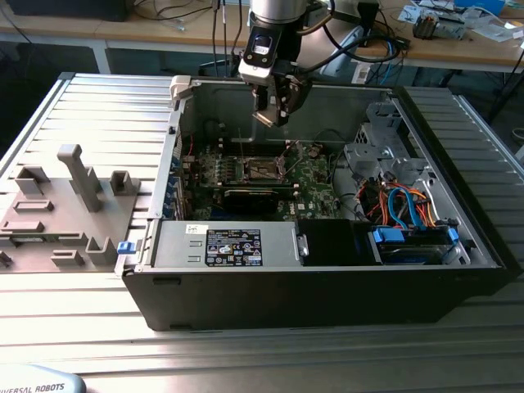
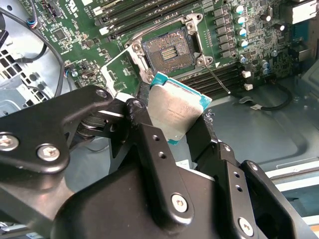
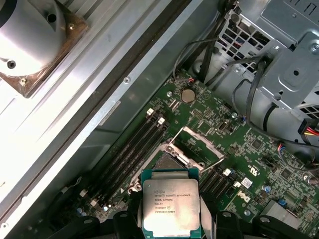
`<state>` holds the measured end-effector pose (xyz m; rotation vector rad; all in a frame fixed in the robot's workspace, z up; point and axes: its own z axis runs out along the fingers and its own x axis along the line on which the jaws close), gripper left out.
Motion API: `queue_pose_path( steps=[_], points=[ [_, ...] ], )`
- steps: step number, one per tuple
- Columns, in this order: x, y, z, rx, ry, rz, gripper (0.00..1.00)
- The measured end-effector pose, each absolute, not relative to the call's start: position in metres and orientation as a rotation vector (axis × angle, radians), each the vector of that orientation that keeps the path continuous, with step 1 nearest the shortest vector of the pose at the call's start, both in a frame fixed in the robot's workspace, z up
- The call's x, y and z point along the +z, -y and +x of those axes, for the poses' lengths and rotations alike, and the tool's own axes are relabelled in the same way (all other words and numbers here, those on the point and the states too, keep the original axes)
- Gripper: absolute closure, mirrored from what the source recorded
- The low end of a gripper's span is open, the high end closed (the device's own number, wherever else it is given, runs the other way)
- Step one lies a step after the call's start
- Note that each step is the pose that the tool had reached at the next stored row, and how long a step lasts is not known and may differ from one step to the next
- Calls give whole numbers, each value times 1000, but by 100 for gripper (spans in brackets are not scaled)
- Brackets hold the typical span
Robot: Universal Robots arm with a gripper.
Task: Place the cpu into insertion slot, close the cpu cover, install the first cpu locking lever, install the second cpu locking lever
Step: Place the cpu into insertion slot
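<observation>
Two black fingers (image 2: 149, 134) of my gripper (image 1: 272, 119) are clamped on opposite edges of the cpu (image 3: 172, 204). Its silvery face and teal rim show in both wrist views. I have it hanging above the open computer case (image 1: 327, 295), well apart from the insertion slot (image 2: 169, 52), which lies bare on the green motherboard (image 1: 315, 184).

Around the slot, its metal cover (image 3: 197, 144) stands swung up on one side and a thin lever (image 2: 218, 78) sticks out beside it. Rows of long black memory slots (image 3: 132, 149) run along both sides. A grey drive cage (image 1: 377, 135) with dark cables trailing from it stands near the board.

The case also holds a labelled power supply (image 1: 229, 246) along the wall nearest the exterior camera, and a bundle of orange and blue cables (image 1: 405, 201). Outside it, at the exterior view's left, a grey fixture tray (image 1: 49, 221) lies on the ribbed table (image 1: 246, 360).
</observation>
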<state>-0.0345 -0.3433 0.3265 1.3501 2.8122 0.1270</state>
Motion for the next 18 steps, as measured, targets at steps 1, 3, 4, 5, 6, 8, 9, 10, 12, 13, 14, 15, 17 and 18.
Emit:
queue_pose_path(
  steps=[1,3,4,5,6,8,9,10,12,13,14,15,17,18],
  points=[
    [326,343,-35,127,-2812,1351,46],
    [326,343,-35,127,-2811,1353,46],
    [326,343,-35,127,-2810,1354,46],
    [326,343,-35,127,-2810,1355,46],
    [326,343,-35,127,-2810,1355,46],
    [326,343,-35,127,-2809,1357,46],
    [326,343,-35,127,-2808,1359,46],
    [326,343,-34,127,-2807,1360,46],
    [326,343,-35,127,-2806,1361,46],
    [326,343,-35,127,-2806,1362,46],
    [326,343,-35,127,-2806,1363,46],
    [326,343,-35,127,-2805,1364,46],
    [326,343,-35,127,-2804,1365,46],
    [326,343,-35,127,-2804,1366,46]
  ],
)
